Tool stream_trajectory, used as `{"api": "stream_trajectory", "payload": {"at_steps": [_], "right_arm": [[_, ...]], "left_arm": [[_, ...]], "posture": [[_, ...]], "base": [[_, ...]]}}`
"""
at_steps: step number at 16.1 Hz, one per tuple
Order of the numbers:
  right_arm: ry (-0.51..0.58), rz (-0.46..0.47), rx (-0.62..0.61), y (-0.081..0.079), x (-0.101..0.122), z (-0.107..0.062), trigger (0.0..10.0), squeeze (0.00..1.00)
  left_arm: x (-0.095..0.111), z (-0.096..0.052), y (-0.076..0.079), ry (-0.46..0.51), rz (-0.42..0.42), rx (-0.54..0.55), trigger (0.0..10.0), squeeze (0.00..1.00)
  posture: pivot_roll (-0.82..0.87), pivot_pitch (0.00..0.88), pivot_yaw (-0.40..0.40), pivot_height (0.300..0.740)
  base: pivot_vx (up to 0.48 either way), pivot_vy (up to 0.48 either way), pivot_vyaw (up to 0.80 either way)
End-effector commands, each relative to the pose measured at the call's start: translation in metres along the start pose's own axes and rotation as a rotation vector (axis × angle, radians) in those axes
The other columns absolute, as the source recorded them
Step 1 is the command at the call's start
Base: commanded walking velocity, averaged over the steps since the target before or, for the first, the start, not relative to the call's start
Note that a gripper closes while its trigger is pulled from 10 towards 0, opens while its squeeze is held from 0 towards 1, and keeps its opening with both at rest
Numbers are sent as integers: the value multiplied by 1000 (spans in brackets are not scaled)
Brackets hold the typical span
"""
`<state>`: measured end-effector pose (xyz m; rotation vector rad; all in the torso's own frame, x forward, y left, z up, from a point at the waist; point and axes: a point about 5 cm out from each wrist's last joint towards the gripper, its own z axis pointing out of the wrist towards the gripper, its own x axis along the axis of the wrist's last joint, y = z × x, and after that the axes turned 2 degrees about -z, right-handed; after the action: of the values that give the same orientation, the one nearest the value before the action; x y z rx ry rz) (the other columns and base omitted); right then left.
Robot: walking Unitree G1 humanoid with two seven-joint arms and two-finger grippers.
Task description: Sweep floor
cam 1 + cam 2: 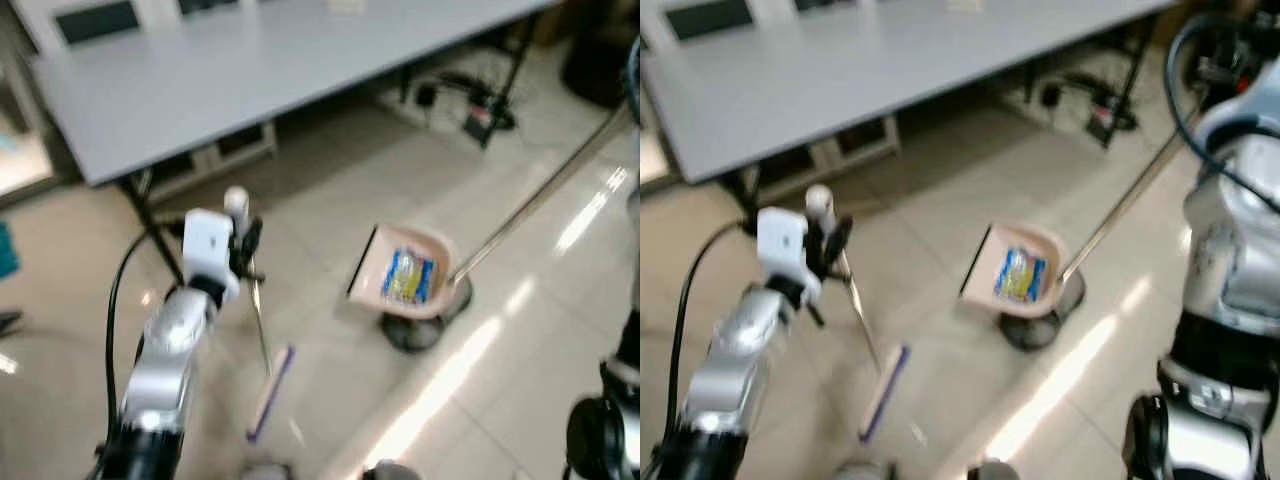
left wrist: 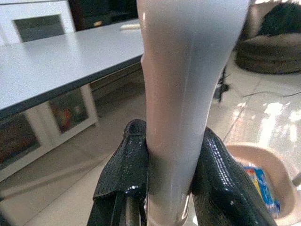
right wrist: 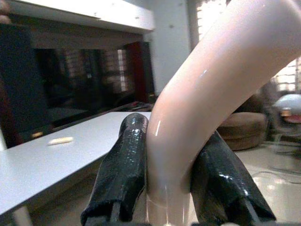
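Note:
My left gripper [image 1: 243, 243] is shut on the pale handle of a broom [image 1: 257, 310]; its thin pole slants down to a purple-edged head [image 1: 270, 392] on the tiled floor. In the left wrist view both black fingers [image 2: 124, 174] clamp the broom handle [image 2: 186, 94]. A beige dustpan [image 1: 408, 275] is held above the floor to the right with a blue and yellow wrapper [image 1: 408, 276] inside. Its long metal pole [image 1: 540, 195] rises to the upper right. In the right wrist view my right gripper [image 3: 171, 183] is shut on the dustpan's curved beige handle [image 3: 211, 89].
A long grey table [image 1: 230, 70] spans the back, with black legs [image 1: 150, 225] close to my left arm. Cables and a power strip [image 1: 480, 105] lie under its right end. A dark round waste bin sits under the dustpan. Glossy tiles stretch in front.

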<state>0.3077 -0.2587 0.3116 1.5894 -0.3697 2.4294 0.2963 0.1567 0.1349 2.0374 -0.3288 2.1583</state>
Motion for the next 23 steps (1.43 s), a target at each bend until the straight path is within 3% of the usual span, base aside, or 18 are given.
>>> {"api": "stream_trajectory", "payload": {"at_steps": [1,5,23], "right_arm": [[49,13,15,-2,8,1,10000,0],[48,20,14,-4,5,0,10000,0],[47,48,25,-8,-1,-2,10000,0]], "left_arm": [[10,0,-7,48,15,26,10000,0],[15,3,-6,70,9,33,10000,0],[16,8,-7,79,14,23,10000,0]], "posture": [[-10,72,21,740],[-10,64,20,740],[-12,44,29,740]], "base": [[0,0,-800],[322,0,-733],[378,0,0]]}}
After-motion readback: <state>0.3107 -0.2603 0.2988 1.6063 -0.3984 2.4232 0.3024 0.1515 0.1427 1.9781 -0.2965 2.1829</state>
